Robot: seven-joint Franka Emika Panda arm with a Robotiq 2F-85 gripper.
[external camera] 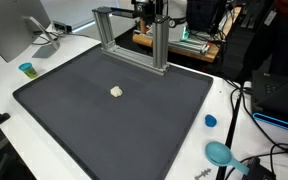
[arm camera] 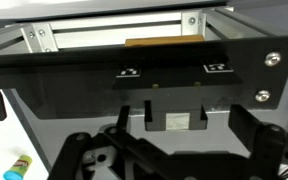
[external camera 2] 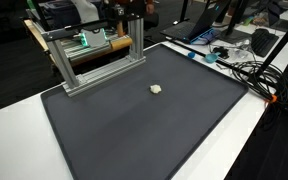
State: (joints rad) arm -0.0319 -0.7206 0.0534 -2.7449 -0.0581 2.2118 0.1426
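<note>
My tool (arm camera: 169,145) hangs with its jaws spread as wide as they go, gripping nothing and touching nothing. It sits close by the aluminium frame (external camera: 163,45) at the far side of the counter (external camera: 2,90). The small white lump (external camera: 116,91) lies alone near the middle of the dark mat (external camera: 74,125), on the near side of the frame and well apart from the tool.

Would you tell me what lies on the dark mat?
A small white lump lies near the middle of the mat; a metal frame stands at one edge. The tabletop beneath is covered.
</note>
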